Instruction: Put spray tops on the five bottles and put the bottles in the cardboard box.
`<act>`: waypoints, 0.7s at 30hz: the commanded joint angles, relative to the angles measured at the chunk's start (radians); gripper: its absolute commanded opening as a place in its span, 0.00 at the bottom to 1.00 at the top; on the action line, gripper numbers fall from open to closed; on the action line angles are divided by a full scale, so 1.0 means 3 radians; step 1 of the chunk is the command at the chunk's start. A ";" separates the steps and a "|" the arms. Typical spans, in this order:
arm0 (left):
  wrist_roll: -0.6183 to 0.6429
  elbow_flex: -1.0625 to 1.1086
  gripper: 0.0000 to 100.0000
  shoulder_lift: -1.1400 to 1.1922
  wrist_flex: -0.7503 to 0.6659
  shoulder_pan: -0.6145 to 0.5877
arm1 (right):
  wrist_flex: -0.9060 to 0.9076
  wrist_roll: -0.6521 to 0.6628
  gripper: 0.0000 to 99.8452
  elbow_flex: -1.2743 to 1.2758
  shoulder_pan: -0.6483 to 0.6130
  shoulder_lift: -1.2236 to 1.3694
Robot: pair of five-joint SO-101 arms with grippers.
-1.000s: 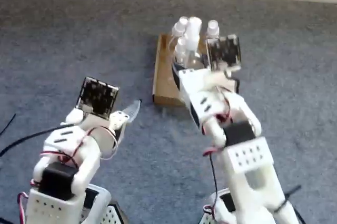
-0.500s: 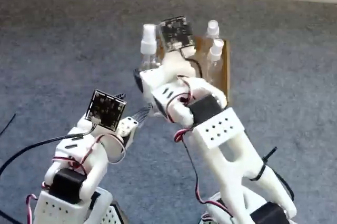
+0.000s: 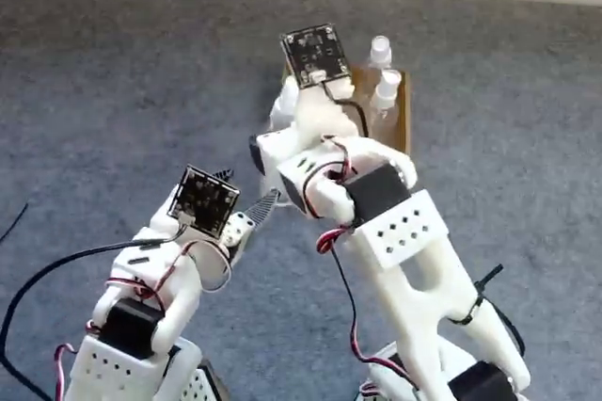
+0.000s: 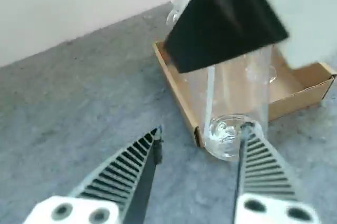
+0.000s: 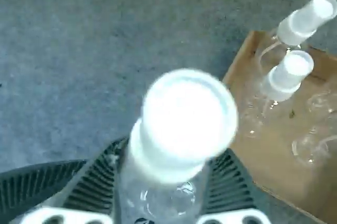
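right gripper (image 5: 163, 182) clamps a clear bottle (image 5: 171, 153) beside the box (image 5: 274, 174), its wrist view showing the white cap (image 5: 184, 111); left gripper (image 4: 201, 135) parted.

Left hand (image 4: 201, 132) spread wide; clear bottle (image 4: 237, 95) just ahead, cardboard box (image 4: 305, 95) behind it.

- My right hand (image 5: 163, 184): black ribbed fingers on white mounts.
- Bottle (image 5: 158, 203) between those fingers: clear, with a frosted white spray top (image 5: 184, 119).
- My left hand (image 4: 201, 132): black fingers with a sawtooth ridge pattern, white bases.
- Cardboard box (image 3: 404, 114), at three o'clock from my right hand in the high view: plain tan-brown.
- Four bottles (image 5: 287, 77) inside it: clear, with white tops.
- Worktop (image 3: 113, 90): grey-blue, flecked like carpet.
- My arms (image 3: 419, 302): white shells, black motors (image 3: 381, 192), red wires (image 3: 329, 236).
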 commanded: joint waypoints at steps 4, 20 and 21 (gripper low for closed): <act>-0.0020 0.0038 0.21 -0.0064 -0.0051 -0.0136 | -0.0488 0.0552 0.00 -0.0136 0.0586 0.0013; -0.0026 0.0166 0.21 -0.0064 -0.0066 -0.0555 | -0.2519 0.0839 0.00 0.1506 0.0749 0.0008; -0.0026 0.0166 0.21 -0.0064 -0.0066 -0.0555 | -0.2601 0.0834 0.00 0.1568 0.0749 0.0008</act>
